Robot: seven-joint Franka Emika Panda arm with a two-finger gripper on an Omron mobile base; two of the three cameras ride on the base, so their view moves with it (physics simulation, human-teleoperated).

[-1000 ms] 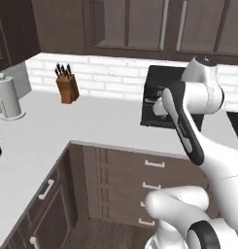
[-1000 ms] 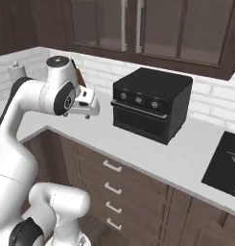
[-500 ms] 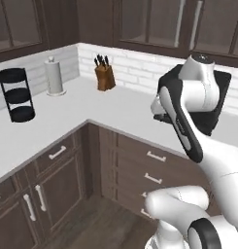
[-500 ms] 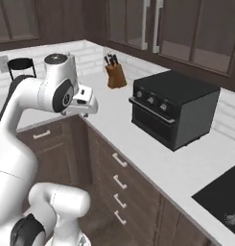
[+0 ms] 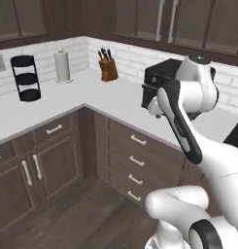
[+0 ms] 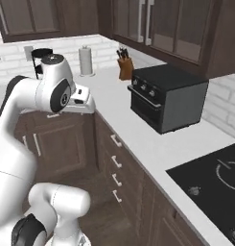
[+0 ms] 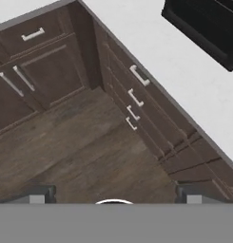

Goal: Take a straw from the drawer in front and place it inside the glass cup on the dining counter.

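My gripper (image 7: 115,195) is open, its two dark fingertips (image 7: 39,194) wide apart with nothing between them, and it looks down at the wood floor. A stack of dark-brown drawers (image 5: 138,140) with short silver handles runs under the white wall counter (image 5: 115,104), all shut; the same drawers (image 7: 139,75) appear in the hand view and in the right base view (image 6: 116,141). The hand (image 6: 83,100) hangs in the air in front of these drawers, at about counter height. The straw, the glass cup and the dining counter are out of view.
A black toaster oven (image 6: 167,96) stands on the wall counter, with a knife block (image 5: 109,70), a paper-towel roll (image 5: 63,65) and a black tiered rack (image 5: 25,78) further left. A black cooktop (image 6: 210,182) lies at the right. Cabinet doors (image 5: 52,163) fill the corner's left side.
The whole picture has shifted: the base has moved, so more of the left corner counter and the cabinets now shows. The arm keeps its pose and the gripper stays open.
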